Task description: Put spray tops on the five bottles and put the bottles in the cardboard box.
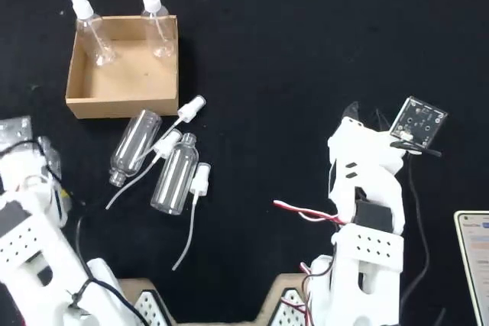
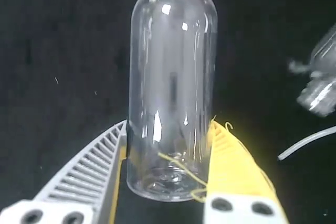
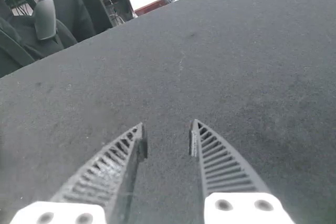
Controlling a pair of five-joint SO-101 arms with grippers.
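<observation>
Capless bottle is clamped base-first by left gripper fingers, neck aimed straight away (right gripper fingers are held apart, empty).

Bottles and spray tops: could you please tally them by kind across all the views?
Bottles with spray tops, in the cardboard box: 2
Bare bottles, one in the left end effector: 3
Loose spray tops: 3
Total: 8

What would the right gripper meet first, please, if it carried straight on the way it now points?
Most likely the black table itself. The right gripper, fingers open, points slightly downward at bare cloth, though depth is hard to judge.
</observation>
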